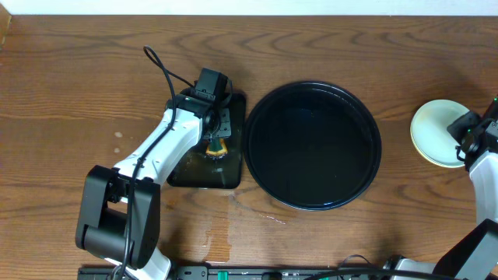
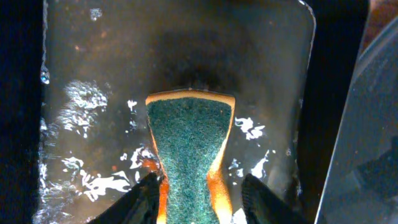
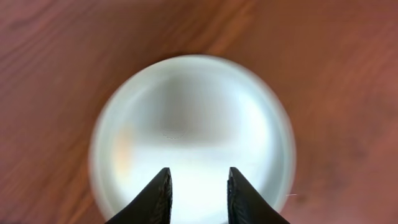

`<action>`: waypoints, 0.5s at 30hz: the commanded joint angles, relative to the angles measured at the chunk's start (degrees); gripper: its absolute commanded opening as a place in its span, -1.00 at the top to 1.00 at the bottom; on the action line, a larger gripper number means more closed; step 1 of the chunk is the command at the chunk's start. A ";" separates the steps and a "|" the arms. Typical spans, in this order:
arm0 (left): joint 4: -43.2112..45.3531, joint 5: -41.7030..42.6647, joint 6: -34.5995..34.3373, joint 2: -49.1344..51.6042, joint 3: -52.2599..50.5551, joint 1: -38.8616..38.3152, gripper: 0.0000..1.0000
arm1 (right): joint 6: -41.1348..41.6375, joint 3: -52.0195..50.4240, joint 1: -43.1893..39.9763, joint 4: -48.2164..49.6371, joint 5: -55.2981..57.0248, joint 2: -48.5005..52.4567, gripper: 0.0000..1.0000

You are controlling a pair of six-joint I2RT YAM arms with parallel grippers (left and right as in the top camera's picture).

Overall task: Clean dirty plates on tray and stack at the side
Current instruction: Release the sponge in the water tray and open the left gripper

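A: Left wrist view: sponge (image 2: pixel 189 155), near end cut off by the lower frame edge.
B: Noted. Right wrist view: plates (image 3: pixel 193 124) blurred, number in the stack indeterminable. Overhead, the right arm (image 1: pixel 486 167) hides their right rim.
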 commanded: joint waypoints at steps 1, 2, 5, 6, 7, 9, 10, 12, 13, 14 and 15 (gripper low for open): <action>-0.20 -0.72 0.39 0.00 -0.26 0.37 0.03 | -3.72 0.09 1.38 -0.87 -13.03 0.37 0.43; -0.20 -0.72 0.42 -0.02 -0.24 0.37 0.03 | -4.42 0.09 1.99 -1.36 -14.88 0.37 0.41; -0.17 -0.70 1.44 -0.17 -0.22 0.37 -0.01 | -9.22 0.09 4.52 -2.99 -19.17 0.37 0.38; -0.20 -0.72 1.68 -0.39 -0.20 0.37 -0.03 | -11.61 0.09 5.97 -3.87 -20.39 0.37 0.35; -0.17 -0.72 1.68 -0.50 -0.20 0.37 -0.04 | -12.39 0.09 6.54 -4.15 -20.59 0.37 0.35; -0.13 -0.72 2.21 -1.03 -0.11 0.37 -0.06 | -16.90 0.09 9.29 -5.05 -21.31 0.37 0.31; -0.13 -0.72 3.28 -1.33 0.07 0.37 -0.08 | -19.06 0.09 10.75 -5.38 -21.42 0.37 0.28; -0.17 -0.72 6.56 -1.92 0.83 0.37 -0.13 | -23.50 0.09 14.62 -5.88 -21.38 0.37 0.20; -0.20 -0.72 7.08 -2.01 1.03 0.37 -0.15 | -24.11 0.09 15.39 -5.90 -21.38 0.37 0.18; -0.22 -0.72 8.15 -2.19 1.44 0.37 -0.18 | -25.44 0.09 17.00 -5.86 -21.40 0.37 0.14; -0.22 -0.72 9.03 -2.40 1.86 0.37 -0.23 | -26.84 0.09 18.84 -5.68 -21.38 0.37 0.07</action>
